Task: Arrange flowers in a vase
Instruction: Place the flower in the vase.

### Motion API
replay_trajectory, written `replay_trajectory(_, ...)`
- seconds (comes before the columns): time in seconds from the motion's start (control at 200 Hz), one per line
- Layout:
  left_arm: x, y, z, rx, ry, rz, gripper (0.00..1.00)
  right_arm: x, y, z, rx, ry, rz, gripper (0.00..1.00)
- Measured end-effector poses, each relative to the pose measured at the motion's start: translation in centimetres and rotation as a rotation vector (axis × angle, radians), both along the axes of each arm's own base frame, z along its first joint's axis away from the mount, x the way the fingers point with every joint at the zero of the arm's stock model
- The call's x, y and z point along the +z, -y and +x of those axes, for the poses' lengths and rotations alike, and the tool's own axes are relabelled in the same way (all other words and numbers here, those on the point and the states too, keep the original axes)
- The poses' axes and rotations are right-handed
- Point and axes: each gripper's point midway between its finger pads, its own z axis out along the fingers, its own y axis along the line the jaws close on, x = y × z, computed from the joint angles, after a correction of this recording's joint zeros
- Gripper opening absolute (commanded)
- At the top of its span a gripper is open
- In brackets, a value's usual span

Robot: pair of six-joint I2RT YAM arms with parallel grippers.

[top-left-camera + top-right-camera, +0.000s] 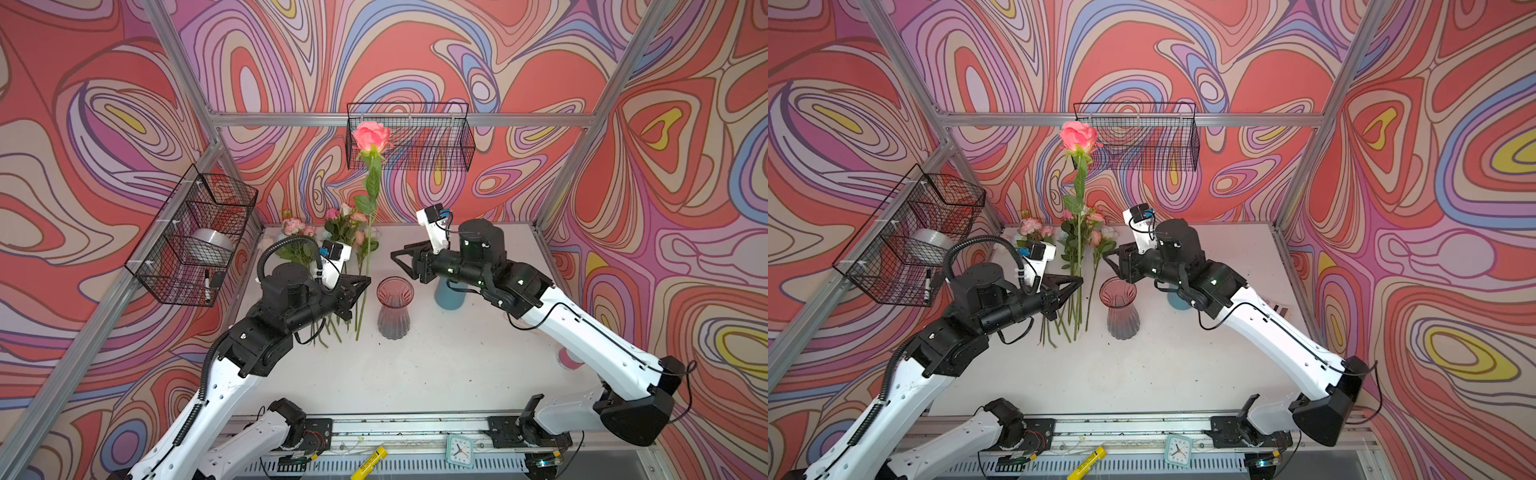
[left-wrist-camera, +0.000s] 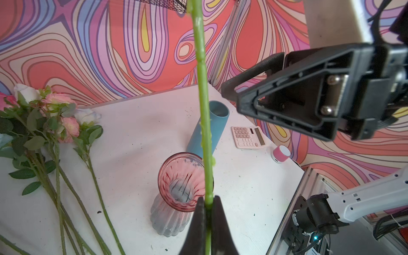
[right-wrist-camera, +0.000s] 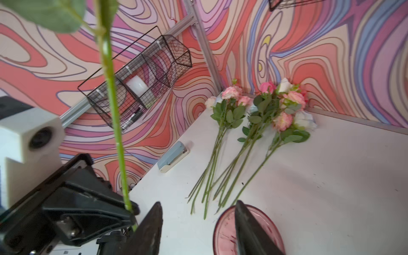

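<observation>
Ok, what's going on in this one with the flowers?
The left gripper has its jaws shut on the stem of a pink rose, holding it upright beside the empty pink glass vase, not in it. The right gripper hangs close by with jaws open, holding nothing. The other flowers lie on the table at the back.

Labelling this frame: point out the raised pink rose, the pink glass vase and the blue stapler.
raised pink rose [image 1: 371, 135]: a top view, on the bloom.
pink glass vase [image 1: 394, 322]: a top view, on its ribbed wall.
blue stapler [image 3: 173, 155]: right wrist view, on its top.
</observation>
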Motion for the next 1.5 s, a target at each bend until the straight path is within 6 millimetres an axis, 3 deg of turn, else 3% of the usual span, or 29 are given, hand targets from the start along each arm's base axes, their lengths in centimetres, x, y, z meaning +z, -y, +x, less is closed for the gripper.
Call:
replay_trajectory(0.135, -0.2, 0.4, 0.6, 0.000, -0.003, -0.003, 0.00, 0.9, -1.5, -1.1, 0.066, 0.020, 0.044, 0.56)
replay_trajectory(0.31, -0.2, 0.7, 1.0, -0.001, 0.011, -0.022, 0.00, 1.8, -2.4, -0.9, 0.091, 0.037, 0.083, 0.52)
replay_trajectory(0.546, -1.5, 0.8, 1.1, 0.000, -0.012, -0.015, 0.00, 0.7, -4.7, 0.4, 0.123, -0.003, 0.093, 0.25)
replay_trajectory(0.706, -1.3, 0.8, 1.1, 0.000, -0.003, -0.020, 0.00, 1.0, -5.1, 0.7, 0.116, -0.019, 0.112, 0.00)
replay_trajectory(0.866, -0.9, 0.8, 1.1, 0.001, 0.008, -0.027, 0.03, 1.3, -5.2, 0.6, 0.116, -0.018, 0.125, 0.00)
replay_trajectory(0.931, -0.9, 0.8, 1.1, 0.001, 0.008, -0.026, 0.10, 1.3, -5.2, 0.7, 0.113, -0.018, 0.124, 0.00)
replay_trajectory(1.071, -1.1, 0.5, 1.1, 0.017, 0.016, -0.029, 0.52, 1.3, -5.1, 0.9, 0.100, -0.007, 0.118, 0.00)
replay_trajectory(1.147, -1.2, -0.1, 1.1, 0.046, 0.029, -0.026, 0.65, 1.2, -4.9, 1.3, 0.079, 0.010, 0.108, 0.00)
replay_trajectory(1.237, -1.1, -1.7, 0.9, 0.119, 0.064, -0.026, 0.72, 1.5, -4.5, 1.6, 0.050, 0.034, 0.084, 0.00)
replay_trajectory(1.367, -0.3, -5.3, 0.7, 0.287, 0.151, -0.055, 0.81, 3.5, -3.5, 2.3, -0.014, 0.105, 0.082, 0.00)
replay_trajectory(1.502, 0.5, -8.6, 0.4, 0.445, 0.217, -0.087, 0.82, 5.2, -1.9, 2.8, -0.091, 0.173, 0.071, 0.00)
